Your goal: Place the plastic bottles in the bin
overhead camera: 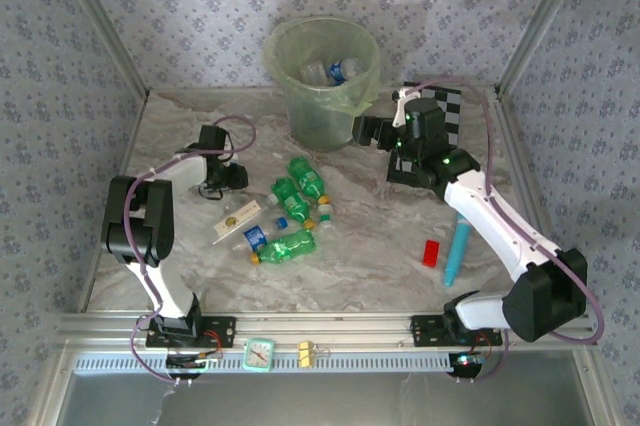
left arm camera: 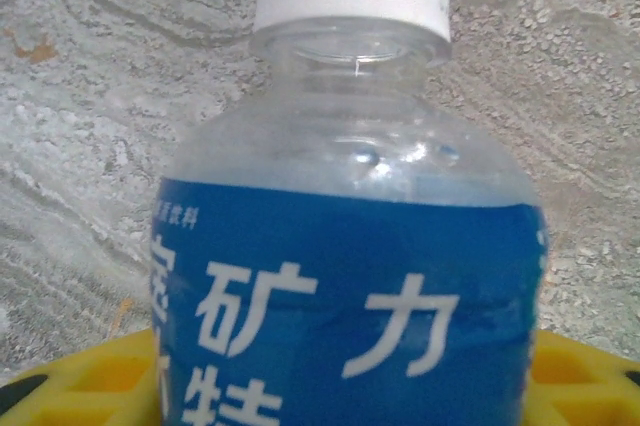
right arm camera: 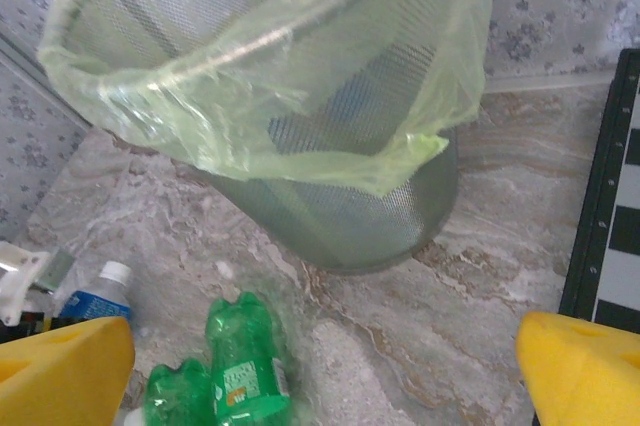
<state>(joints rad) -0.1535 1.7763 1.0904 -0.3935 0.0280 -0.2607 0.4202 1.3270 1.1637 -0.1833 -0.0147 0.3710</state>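
A clear plastic bottle with a blue label and white cap sits between the yellow fingers of my left gripper, which is shut on it low over the table's left side. My right gripper hangs open beside the bin, with nothing between its pads. The pale green bin holds some clear bottles. Green bottles and a blue-labelled bottle lie mid-table. Two green bottles lie below the right gripper.
A chequered board lies under the right arm. A red block and a cyan stick rest at the front right. A flat cream-coloured piece lies by the bottles. Patterned walls close in the table on three sides.
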